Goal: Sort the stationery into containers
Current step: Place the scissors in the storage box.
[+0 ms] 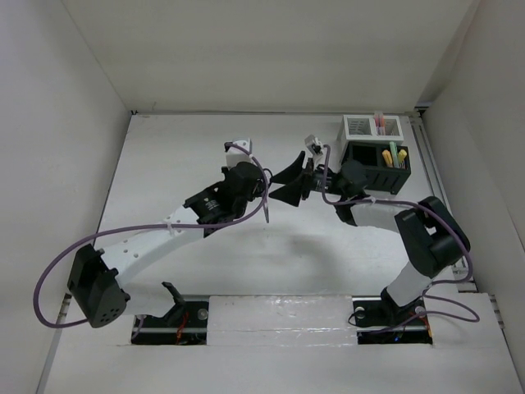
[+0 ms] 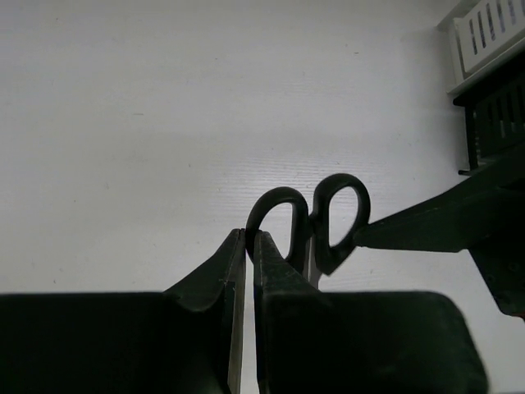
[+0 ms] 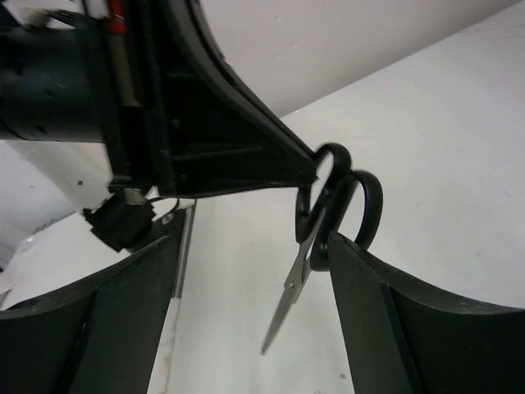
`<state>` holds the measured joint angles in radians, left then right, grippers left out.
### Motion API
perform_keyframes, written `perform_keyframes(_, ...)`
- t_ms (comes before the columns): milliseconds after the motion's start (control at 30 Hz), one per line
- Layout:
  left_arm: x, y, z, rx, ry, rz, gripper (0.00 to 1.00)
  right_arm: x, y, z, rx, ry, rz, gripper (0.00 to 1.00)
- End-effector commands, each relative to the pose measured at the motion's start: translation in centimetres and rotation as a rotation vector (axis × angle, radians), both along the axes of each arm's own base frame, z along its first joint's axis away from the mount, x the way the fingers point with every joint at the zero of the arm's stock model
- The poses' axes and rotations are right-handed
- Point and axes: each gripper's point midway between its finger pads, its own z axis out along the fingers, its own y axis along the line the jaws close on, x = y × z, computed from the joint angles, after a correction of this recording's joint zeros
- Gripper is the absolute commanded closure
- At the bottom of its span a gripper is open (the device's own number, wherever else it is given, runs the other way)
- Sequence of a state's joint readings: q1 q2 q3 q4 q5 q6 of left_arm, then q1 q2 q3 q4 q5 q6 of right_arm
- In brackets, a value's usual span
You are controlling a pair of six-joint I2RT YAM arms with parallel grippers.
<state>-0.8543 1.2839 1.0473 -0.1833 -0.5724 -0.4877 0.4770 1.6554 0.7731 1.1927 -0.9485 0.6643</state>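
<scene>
Left fingers (image 2: 220,283) pinch scissors (image 2: 311,231); right fingers (image 3: 373,308) wide, touching handle.

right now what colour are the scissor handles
Black scissor handles; left wrist view shows them best.

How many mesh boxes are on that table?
2: a white mesh box at the far right corner, and a black mesh box right against its near side.

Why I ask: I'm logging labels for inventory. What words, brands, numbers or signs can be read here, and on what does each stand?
None: no text can be read in any view. The scissors, the black organiser and the white box show no lettering, label or number.
</scene>
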Motion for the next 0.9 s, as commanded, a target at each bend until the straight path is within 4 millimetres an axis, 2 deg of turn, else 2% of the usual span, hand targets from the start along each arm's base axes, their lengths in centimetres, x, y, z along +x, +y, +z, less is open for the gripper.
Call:
perform_keyframes(0,-0.2,-0.1,4.3,-0.108,-0.081,-0.015,1.0,1.6,0.5,0.7,-0.012,-0.089,-0.097,0.21)
perform_keyframes(133,-0.2,0.0,4.4,-0.115,-0.087,-0.015,1.0,2.4,0.3,0.8,-0.023,-0.09,-0.148,0.22)
perform_keyframes(300,-0.3,0.2,4.8,-0.119,-0.097,-0.007,1.0,1.3,-0.8,3.3,0.009,-0.182,-0.184,0.24)
perform_keyframes(333,-0.3,0.2,4.8,-0.119,-0.097,-0.007,1.0,1.5,-0.9,2.3,-0.028,-0.146,-0.193,0.24)
perform_keyframes(433,-0.3,-0.2,4.4,-0.118,-0.084,-0.024,1.0,1.4,-0.3,3.4,-0.023,-0.174,-0.176,0.24)
perform_keyframes(567,-0.5,-0.5,4.8,-0.137,-0.089,-0.042,1.0,1.0,0.8,3.2,-0.023,-0.179,-0.135,0.24)
perform_keyframes(600,-0.5,-0.5,4.8,-0.129,-0.091,-0.046,1.0,1.2,0.9,2.7,-0.031,-0.168,-0.134,0.24)
perform_keyframes(733,-1.0,-0.6,5.7,-0.164,-0.105,-0.072,1.0,1.6,1.0,1.9,-0.041,-0.15,-0.143,0.24)
perform_keyframes(867,-1.2,-0.9,6.0,-0.176,-0.114,-0.095,1.0,1.6,1.0,2.1,-0.036,-0.157,-0.144,0.24)
